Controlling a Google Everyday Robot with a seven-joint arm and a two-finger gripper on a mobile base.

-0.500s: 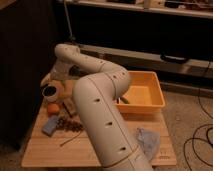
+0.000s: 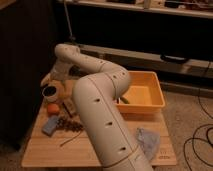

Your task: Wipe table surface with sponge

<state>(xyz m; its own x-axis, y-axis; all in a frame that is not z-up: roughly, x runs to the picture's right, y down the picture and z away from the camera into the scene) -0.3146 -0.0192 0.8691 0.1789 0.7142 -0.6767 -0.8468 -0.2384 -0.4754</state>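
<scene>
The table surface [image 2: 60,150] holds sponge [image 2: 51,125], tub [image 2: 150,107], cloth [image 2: 148,140], fruit [image 2: 53,108], cup [image 2: 50,92].

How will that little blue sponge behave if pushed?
The sponge lies flat, so it would probably slide rather than roll. It looks small, so it is likely light and squashy. The gripper hangs by the dark cup, apart from the sponge.
</scene>
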